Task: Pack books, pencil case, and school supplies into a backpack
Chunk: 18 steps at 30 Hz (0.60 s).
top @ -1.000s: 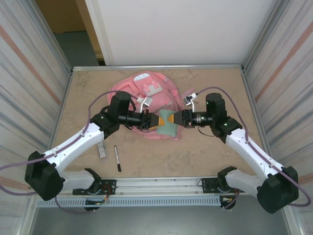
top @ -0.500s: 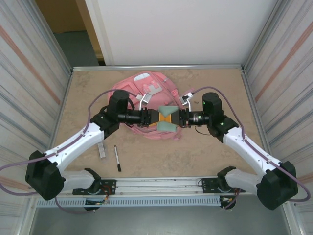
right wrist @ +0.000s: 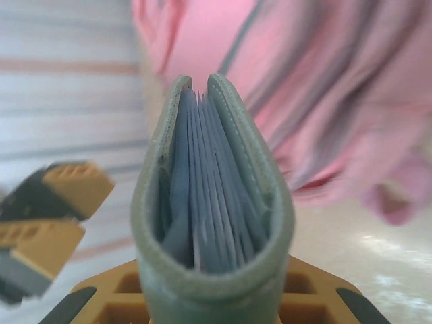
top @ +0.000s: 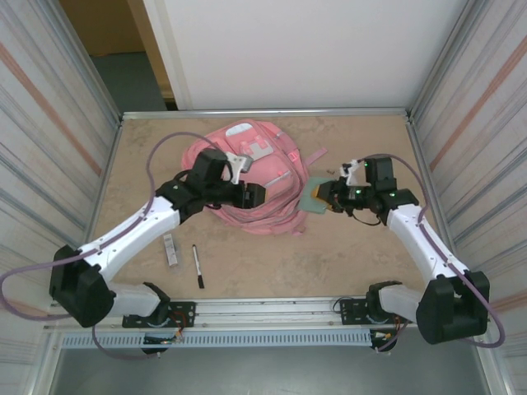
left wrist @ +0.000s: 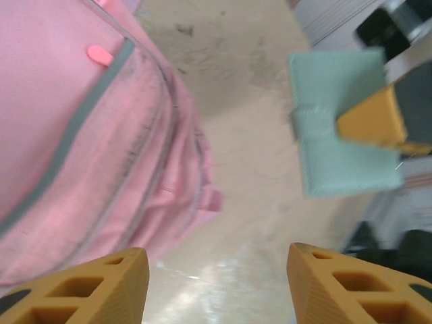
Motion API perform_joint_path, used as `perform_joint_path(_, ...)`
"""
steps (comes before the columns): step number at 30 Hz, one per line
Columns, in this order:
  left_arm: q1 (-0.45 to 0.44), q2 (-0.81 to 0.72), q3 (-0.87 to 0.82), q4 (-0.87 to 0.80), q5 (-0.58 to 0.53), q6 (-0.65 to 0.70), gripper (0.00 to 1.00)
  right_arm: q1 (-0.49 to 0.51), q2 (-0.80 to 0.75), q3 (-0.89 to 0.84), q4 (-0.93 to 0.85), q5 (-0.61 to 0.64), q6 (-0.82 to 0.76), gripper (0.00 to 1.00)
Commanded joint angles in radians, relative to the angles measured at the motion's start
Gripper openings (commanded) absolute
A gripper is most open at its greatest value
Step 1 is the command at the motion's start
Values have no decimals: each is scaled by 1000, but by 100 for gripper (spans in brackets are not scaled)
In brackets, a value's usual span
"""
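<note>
The pink backpack lies at the back middle of the table, and its zipped side is close by in the left wrist view. My right gripper is shut on the grey-green squarish flat piece, holding it in the air just right of the backpack. The piece stands edge-on between the jaws. My left gripper hangs open over the backpack's right side, with nothing between its fingers. It faces the grey-green piece. The books and the pencil case are out of view.
A slim black pen and a small whitish-grey bar lie on the table near the front left, under the left arm. Corrugated walls close in the table on both sides.
The left gripper has opened, let go of the grey-green piece and drawn back to the left. The right gripper has shut on the piece and carried it right, off the backpack.
</note>
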<state>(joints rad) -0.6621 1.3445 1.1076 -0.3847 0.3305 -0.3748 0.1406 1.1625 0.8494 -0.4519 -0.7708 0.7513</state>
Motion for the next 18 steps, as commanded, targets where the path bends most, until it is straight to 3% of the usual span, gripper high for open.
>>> perform_joint_path(1, -13, 109, 84, -128, -230, 223, 56, -56, -17, 32, -148, 93, -89, 0)
perform_joint_path(6, -34, 259, 191, -161, -228, 317, 58, -107, -30, 39, -163, 100, -112, 0)
perform_joint_path(10, -78, 380, 279, -195, -315, 394, 58, -109, -29, 29, -152, 112, -121, 0)
perform_joint_path(14, -86, 485, 372, -255, -278, 408, 56, -108, -12, 19, -148, 76, -136, 1)
perform_joint_path(18, -93, 563, 418, -271, -401, 393, 49, -108, -9, 3, -145, 67, -139, 2)
